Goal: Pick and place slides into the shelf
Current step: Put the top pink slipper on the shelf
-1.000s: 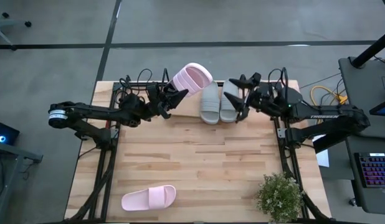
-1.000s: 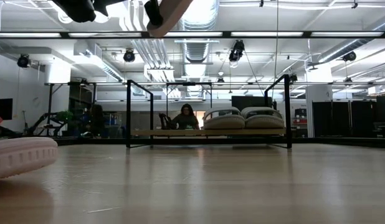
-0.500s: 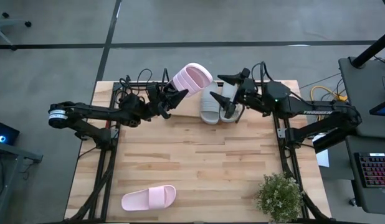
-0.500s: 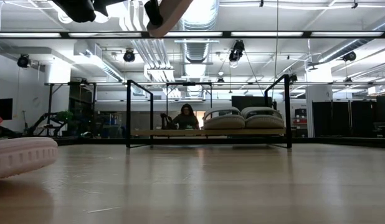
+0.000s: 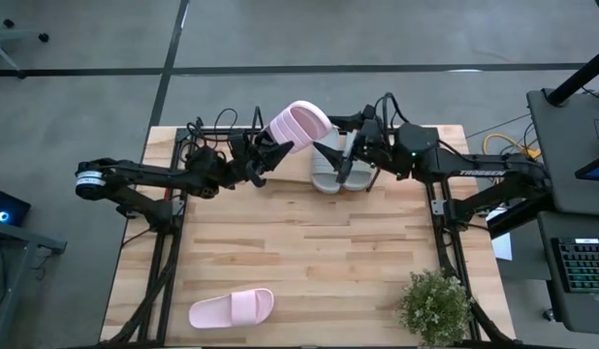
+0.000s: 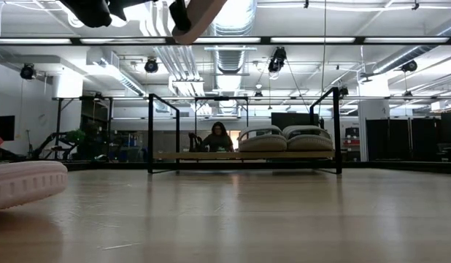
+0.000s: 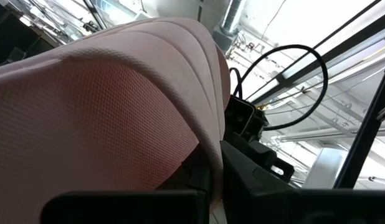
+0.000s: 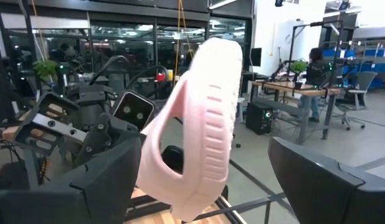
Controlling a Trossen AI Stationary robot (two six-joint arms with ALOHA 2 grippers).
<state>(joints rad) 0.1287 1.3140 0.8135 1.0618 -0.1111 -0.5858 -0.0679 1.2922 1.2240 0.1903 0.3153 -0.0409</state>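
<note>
Mid-handover: our left hand (image 5: 270,155) pinches the pale pink foam slide (image 5: 299,123) aloft; right hand (image 5: 331,158), spread, must close around it.

It was a big lab or workshop. Pipes and lamps (image 6: 275,60) hung from the bare ceiling (image 6: 298,22). Desks (image 8: 286,87), office chairs (image 8: 357,84), a person sitting (image 6: 217,139) and robot frames filled the room.

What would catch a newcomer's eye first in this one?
The pale pink slide held up in the air by the left gripper above the shelf's left end. The right gripper, wide open, points at it over the grey pair on the shelf. Its twin lies alone near the table's front edge.
</note>
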